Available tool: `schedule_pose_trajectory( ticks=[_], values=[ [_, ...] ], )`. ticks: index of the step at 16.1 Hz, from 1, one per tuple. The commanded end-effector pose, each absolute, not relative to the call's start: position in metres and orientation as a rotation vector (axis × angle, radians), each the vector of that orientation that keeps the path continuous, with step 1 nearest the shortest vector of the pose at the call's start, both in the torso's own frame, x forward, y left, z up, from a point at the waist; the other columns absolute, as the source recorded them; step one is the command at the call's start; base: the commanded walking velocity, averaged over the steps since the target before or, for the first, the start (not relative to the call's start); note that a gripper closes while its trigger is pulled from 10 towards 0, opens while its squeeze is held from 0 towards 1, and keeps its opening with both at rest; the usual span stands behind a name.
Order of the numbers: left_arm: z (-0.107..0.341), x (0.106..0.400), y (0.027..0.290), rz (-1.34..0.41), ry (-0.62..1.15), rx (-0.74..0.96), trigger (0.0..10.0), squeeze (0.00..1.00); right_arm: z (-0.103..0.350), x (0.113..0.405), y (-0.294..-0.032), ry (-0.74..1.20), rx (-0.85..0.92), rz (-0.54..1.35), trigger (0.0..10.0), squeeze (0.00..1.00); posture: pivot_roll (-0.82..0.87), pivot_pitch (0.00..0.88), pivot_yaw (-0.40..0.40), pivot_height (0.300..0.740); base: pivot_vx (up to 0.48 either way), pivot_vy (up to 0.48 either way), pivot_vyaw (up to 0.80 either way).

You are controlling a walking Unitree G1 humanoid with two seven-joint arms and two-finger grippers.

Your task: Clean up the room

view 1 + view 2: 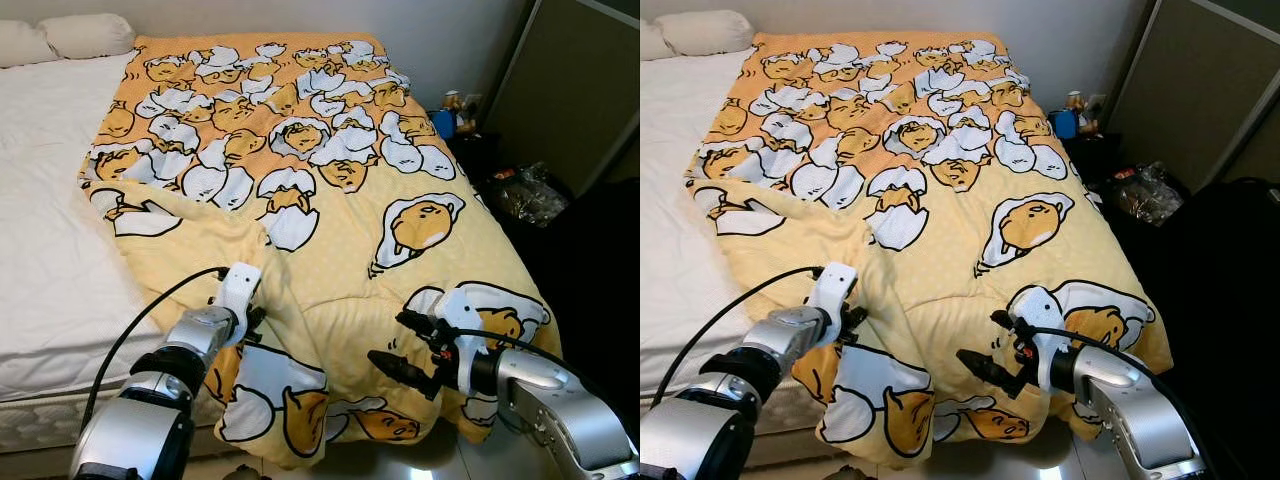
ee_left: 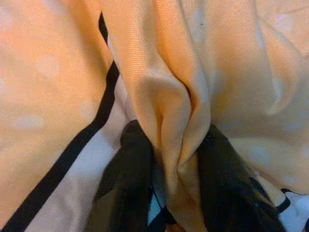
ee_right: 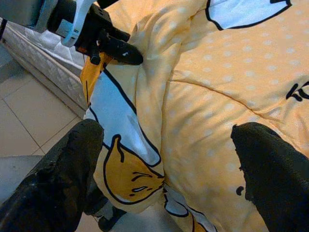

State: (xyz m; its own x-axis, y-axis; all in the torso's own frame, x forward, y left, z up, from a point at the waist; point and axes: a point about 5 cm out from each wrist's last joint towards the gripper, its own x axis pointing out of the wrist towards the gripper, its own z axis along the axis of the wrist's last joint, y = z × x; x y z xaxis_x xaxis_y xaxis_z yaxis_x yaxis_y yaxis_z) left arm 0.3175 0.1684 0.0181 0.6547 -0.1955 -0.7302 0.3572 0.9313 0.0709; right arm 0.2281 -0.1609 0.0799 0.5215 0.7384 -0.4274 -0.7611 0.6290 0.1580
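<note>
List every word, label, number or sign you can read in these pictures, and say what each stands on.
None can be read.
The yellow blanket carries cartoon egg pictures, no lettering.
Items on the dark stand beside the bed are too small to read.
The left gripper pinches a blanket fold; the right gripper is open.

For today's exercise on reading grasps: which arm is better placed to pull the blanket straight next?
Left. The left claw is shut on a fold of the blanket, while the right claw hovers open at its edge.
</note>
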Motion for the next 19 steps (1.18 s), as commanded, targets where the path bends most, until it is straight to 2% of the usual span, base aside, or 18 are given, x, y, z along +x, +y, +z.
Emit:
schedule_pose_trajectory(
  ticks=[1, 3, 6, 10, 14, 17, 19],
  values=[
    [0.022, 0.32, 0.179, -0.292, 0.789, 0.217, 0.0, 0.0, 0.083, 0.231, -0.163, 0.465, -0.042, 0.887, 10.0, 0.0, -0.09, 0.0, 0.029, 0.74, 0.0, 0.0, 0.0],
    [0.023, 0.32, 0.181, -0.292, 0.788, 0.214, 0.0, 0.0, 0.083, 0.231, -0.163, 0.463, -0.041, 0.886, 10.0, 0.0, -0.09, 0.0, 0.028, 0.74, 0.0, 0.0, 0.0],
    [0.029, 0.315, 0.201, -0.294, 0.775, 0.175, 0.0, 0.0, 0.082, 0.232, -0.164, 0.458, -0.041, 0.878, 10.0, 0.0, -0.08, 0.0, 0.031, 0.74, 0.0, 0.0, 0.0],
    [0.042, 0.287, 0.228, -0.341, 0.797, 0.146, 0.0, 0.0, 0.079, 0.23, -0.164, 0.46, -0.036, 0.877, 10.0, 0.0, -0.06, 0.0, 0.028, 0.74, 0.0, 0.0, 0.0],
    [0.07, 0.217, 0.288, -0.311, 0.912, 0.141, 0.0, 0.0, 0.075, 0.227, -0.159, 0.47, -0.024, 0.904, 10.0, 0.0, -0.04, 0.0, 0.018, 0.74, 0.0, 0.0, 0.0],
    [0.071, 0.183, 0.318, -0.19, 1.009, 0.161, 0.0, 0.0, 0.073, 0.225, -0.151, 0.465, -0.019, 0.922, 10.0, 0.0, -0.01, 0.0, 0.018, 0.74, 0.0, 0.0, 0.0],
    [0.071, 0.169, 0.329, -0.135, 1.055, 0.175, 0.0, 0.0, 0.072, 0.224, -0.148, 0.464, -0.016, 0.927, 10.0, 0.0, -0.01, 0.0, 0.019, 0.74, 0.0, 0.0, 0.0]
  ],
)
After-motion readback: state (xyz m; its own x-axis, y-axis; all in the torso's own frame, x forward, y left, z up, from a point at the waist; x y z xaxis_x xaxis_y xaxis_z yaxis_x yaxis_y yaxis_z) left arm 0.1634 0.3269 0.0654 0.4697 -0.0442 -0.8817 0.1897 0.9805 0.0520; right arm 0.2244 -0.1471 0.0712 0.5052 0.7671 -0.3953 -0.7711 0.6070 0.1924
